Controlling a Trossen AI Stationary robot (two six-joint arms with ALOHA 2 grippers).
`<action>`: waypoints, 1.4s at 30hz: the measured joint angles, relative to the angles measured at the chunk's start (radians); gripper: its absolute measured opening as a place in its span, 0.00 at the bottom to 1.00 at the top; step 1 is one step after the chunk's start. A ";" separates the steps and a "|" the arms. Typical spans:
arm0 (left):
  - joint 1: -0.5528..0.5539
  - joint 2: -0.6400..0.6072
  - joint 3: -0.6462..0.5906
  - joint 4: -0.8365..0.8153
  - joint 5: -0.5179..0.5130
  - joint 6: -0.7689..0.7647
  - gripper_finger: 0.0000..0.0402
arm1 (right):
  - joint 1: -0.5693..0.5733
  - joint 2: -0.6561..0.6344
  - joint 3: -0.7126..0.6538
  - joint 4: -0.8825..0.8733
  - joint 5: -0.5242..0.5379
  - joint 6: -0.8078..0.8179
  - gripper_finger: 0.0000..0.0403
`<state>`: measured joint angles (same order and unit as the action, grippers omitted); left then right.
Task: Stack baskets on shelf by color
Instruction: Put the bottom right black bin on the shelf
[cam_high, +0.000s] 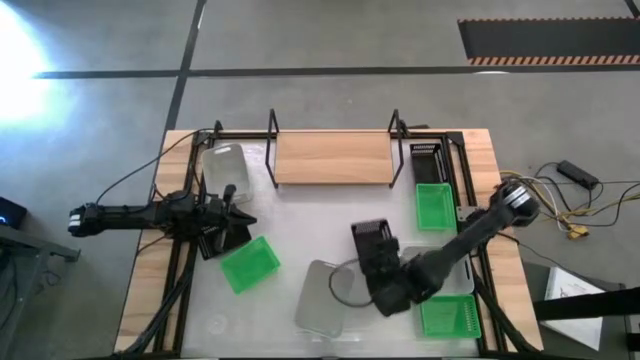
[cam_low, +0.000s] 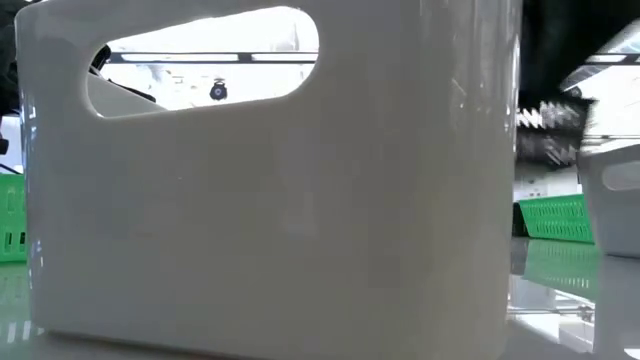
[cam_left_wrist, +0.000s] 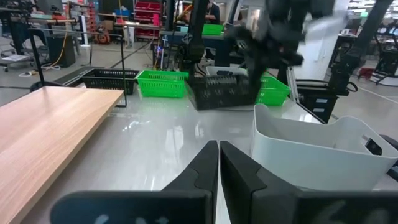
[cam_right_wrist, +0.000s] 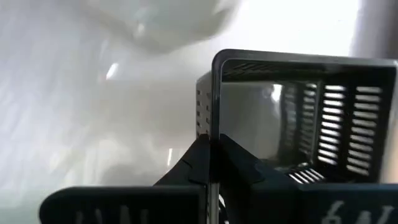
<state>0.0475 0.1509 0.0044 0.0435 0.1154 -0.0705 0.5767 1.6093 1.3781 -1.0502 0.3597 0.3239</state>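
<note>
Bright, even light overall; strong glare blows out floor (cam_high: 25, 50) at far left. Glossy table (cam_high: 300, 215) w/ soft reflections. Right arm (cam_left_wrist: 273, 31) motion-blurred; near white basket (cam_low: 270, 200) fills low view.

A wooden table (cam_high: 150, 280) with a glossy white top fills the lower centre. Yellow cables (cam_high: 570, 205) trail at right. A hazard-striped mat (cam_high: 550, 40) lies upper right.

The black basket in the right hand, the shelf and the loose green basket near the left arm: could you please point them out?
black basket (cam_high: 371, 237), high view, its open top.
shelf (cam_high: 332, 158), high view, middle of its plank.
green basket (cam_high: 249, 265), high view, its floor.
</note>
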 joint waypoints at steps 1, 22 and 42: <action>0.000 0.000 0.000 0.000 0.000 0.000 0.00 | -0.017 -0.033 0.000 0.002 0.019 -0.035 0.03; 0.000 0.000 0.000 0.000 0.000 0.000 0.00 | -0.985 -0.143 -0.105 0.271 -0.259 -0.665 0.03; 0.000 -0.001 0.000 0.000 0.000 0.000 0.00 | -1.031 -0.031 -0.152 0.222 -0.255 -0.715 0.04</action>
<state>0.0475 0.1501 0.0044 0.0433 0.1154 -0.0708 -0.4541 1.5784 1.2259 -0.8278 0.1051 -0.3910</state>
